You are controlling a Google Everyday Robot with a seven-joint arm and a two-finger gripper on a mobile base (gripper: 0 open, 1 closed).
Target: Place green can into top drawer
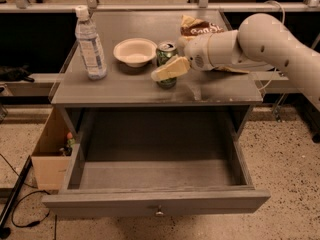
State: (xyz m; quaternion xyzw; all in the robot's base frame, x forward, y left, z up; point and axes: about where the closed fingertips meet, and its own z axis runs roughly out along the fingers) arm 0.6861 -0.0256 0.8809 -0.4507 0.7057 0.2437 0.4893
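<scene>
1. Far left on the table [125, 91] stands one clear water bottle [90, 44] with a white cap. Beside it sits one pale bowl [135, 51]. Neither should be knocked.
2. At centre, one green can [166, 50] stands upright on the table, just right of the bowl, not yet in the drawer.
3. One pincer [165, 70], on an arm coming from the right, sits against the can's front. Whether it has clamped the can cannot be told.
4. The step probably calls for a firm mid-height grip, a straight lift clear of the bowl, then a move forward and down.
5. Behind the arm lies one snack bag [200, 26].
6. Below, one top drawer [160, 201] is pulled open, its floor bare.
</scene>
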